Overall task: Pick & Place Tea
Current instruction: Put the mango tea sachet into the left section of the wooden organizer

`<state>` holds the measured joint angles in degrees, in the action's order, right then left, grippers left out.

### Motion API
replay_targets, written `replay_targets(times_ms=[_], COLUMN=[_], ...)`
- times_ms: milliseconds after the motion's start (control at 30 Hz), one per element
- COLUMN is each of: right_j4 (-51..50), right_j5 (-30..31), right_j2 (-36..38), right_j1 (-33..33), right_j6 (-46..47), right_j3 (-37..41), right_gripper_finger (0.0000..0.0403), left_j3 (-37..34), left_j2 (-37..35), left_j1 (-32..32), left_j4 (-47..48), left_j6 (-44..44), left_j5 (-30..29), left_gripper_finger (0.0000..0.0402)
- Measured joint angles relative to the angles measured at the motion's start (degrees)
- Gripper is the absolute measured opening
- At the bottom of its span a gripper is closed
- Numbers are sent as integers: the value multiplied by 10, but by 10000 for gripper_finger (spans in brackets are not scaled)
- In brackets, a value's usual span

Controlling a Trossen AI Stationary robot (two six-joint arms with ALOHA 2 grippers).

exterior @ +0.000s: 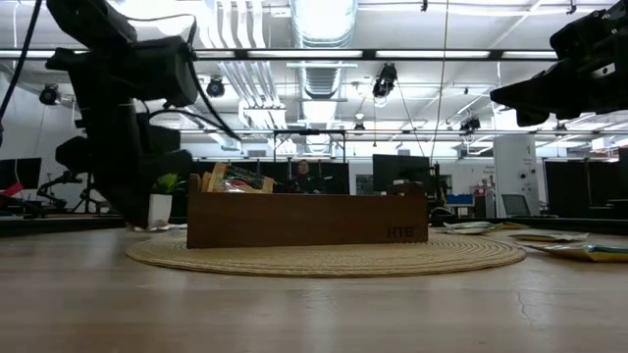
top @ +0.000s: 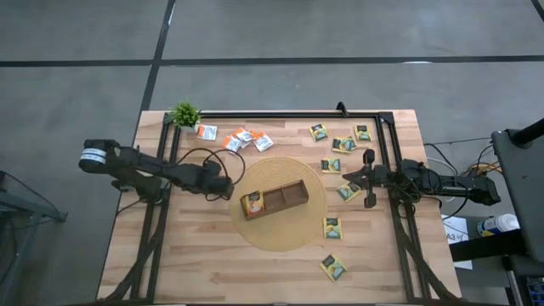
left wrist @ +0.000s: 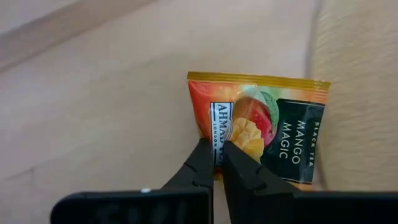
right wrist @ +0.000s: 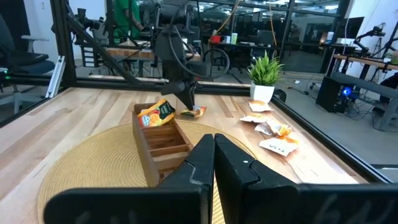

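Note:
The long brown wooden tray [top: 274, 201] lies on a round woven mat [top: 280, 234]; an orange-and-dark tea sachet [top: 252, 204] sits in its left compartment. My left gripper [top: 228, 190] hovers just left of the tray's left end, shut on another orange-and-dark "Mango Magic" sachet [left wrist: 261, 127], also seen in the right wrist view [right wrist: 194, 112]. My right gripper [top: 347, 178] waits to the right of the mat, above the table, shut and holding nothing. Other sachets lie flat on the table by the far edge [top: 234, 138] and on the right side [top: 344, 143]. My left gripper pinches the sachet between its two fingertips [left wrist: 202, 163] near one corner [left wrist: 219, 149], coming from above and pointing down. The sachet hangs below the fingers beside the tray's left end. Whether its lower edge [right wrist: 198, 114] touches the table, I cannot tell.
A small green potted plant [top: 184, 113] stands at the far left corner. More sachets lie near the mat's right rim [top: 332, 228] and toward the near edge [top: 333, 268]. Black frame rails [top: 280, 113] run along the far edge and both sides.

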<state>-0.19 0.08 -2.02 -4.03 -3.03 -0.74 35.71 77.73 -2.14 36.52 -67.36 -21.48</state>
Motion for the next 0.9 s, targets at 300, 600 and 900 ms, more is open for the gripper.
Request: replay_targets(times_ms=[300,600,900], right_j4=[0,0,0], right_j5=[0,0,0], right_j2=[0,0,0], right_j1=[0,0,0], right_j6=[0,0,0], right_j3=[0,0,0], right_gripper_finger=[9,9,9], left_j3=[73,156,181], left_j2=[0,0,1], left_j1=[-51,-127,-175], left_j4=[65,94,37], left_j6=[-6,-5,98], left_j5=[-82,-184,-198], left_gripper_finger=[10,9,9])
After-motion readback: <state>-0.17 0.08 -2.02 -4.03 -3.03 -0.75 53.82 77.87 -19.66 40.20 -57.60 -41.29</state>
